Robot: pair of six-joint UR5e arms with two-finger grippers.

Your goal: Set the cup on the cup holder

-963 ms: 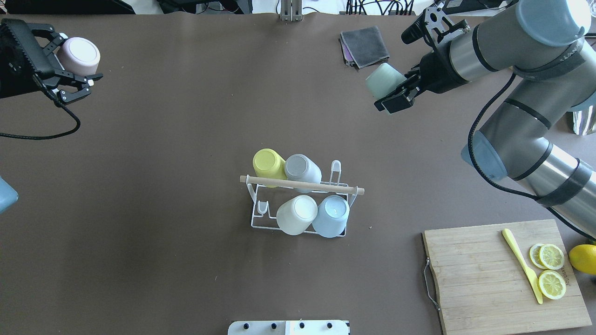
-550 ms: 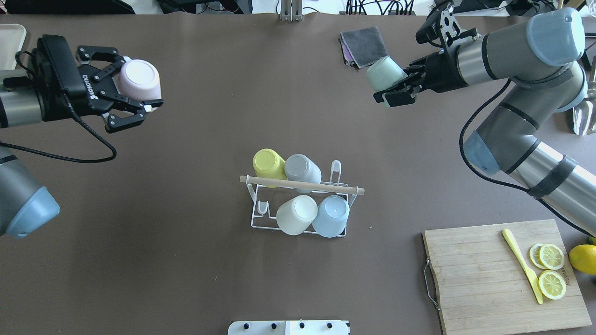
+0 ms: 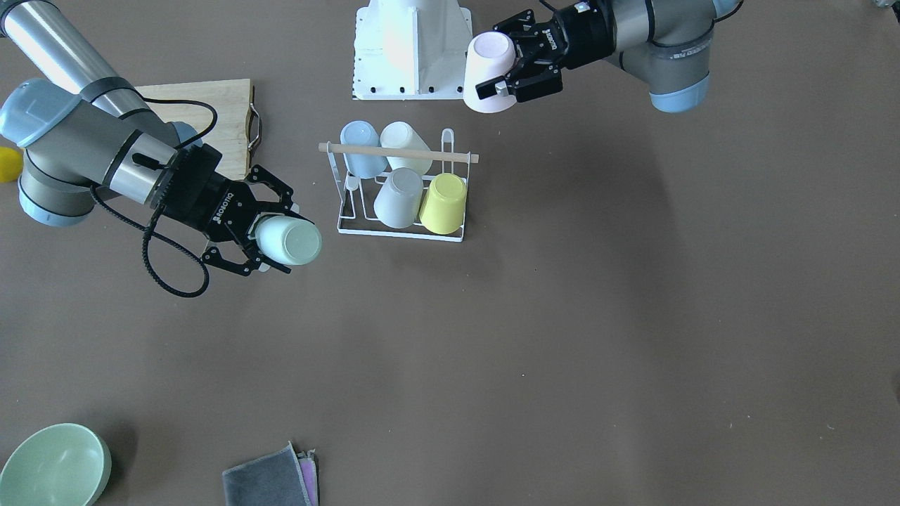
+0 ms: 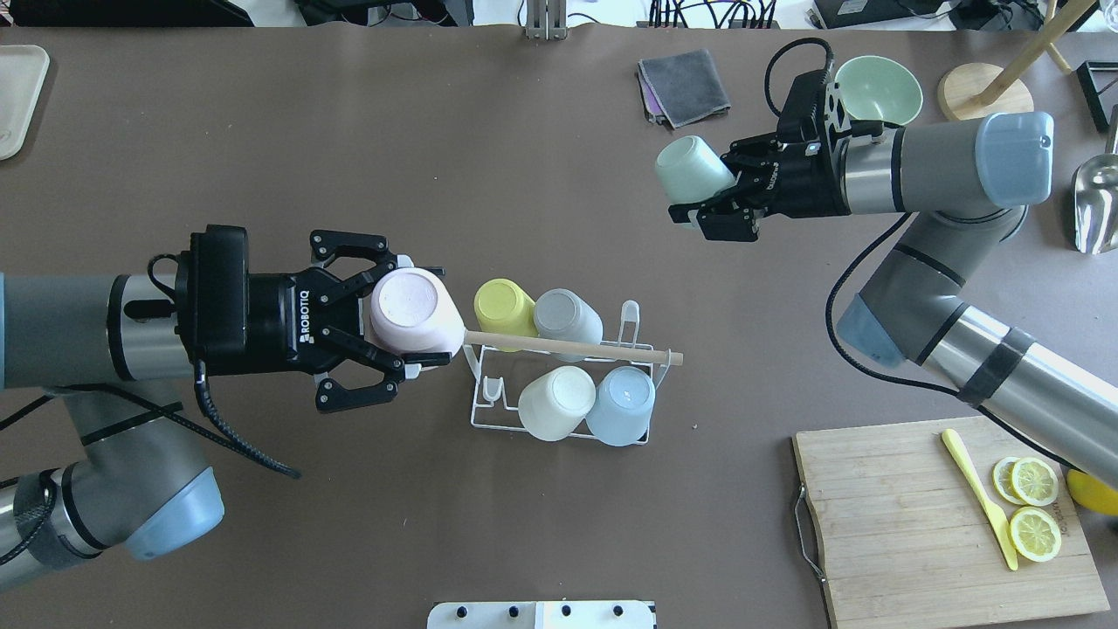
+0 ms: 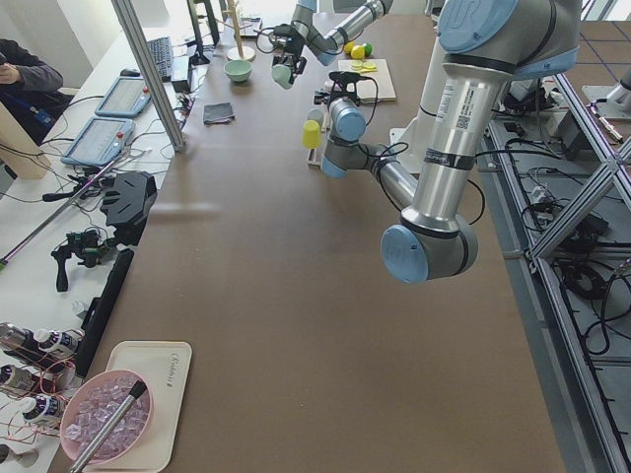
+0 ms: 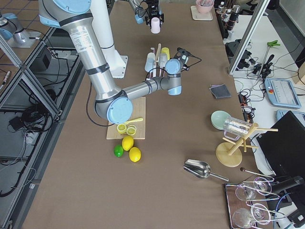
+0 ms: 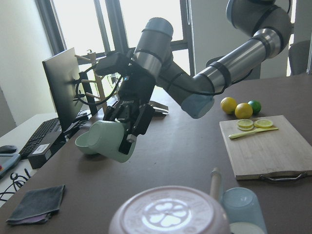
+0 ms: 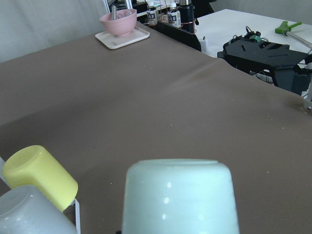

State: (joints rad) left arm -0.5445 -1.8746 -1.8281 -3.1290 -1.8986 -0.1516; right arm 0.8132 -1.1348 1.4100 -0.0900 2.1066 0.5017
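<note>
The left pincer (image 4: 417,316) is clamped on a pink cup (image 4: 403,301) that is tipped on its side with its base showing. The cup hangs just beside the cup holder (image 4: 493,390), at the left end of the wooden rod handle (image 4: 594,349). The front view shows it in the air, clear of the rack. The right pincer (image 4: 709,190) grips a mint-green cup (image 4: 690,168), well apart from the holder. The holder stands mid-counter (image 4: 349,157) and carries a yellow cup (image 4: 502,307), a grey cup (image 4: 566,313), a cream cup (image 4: 555,400) and a pale blue cup (image 4: 622,402), all upturned. One far prong (image 4: 630,314) stands free.
</note>
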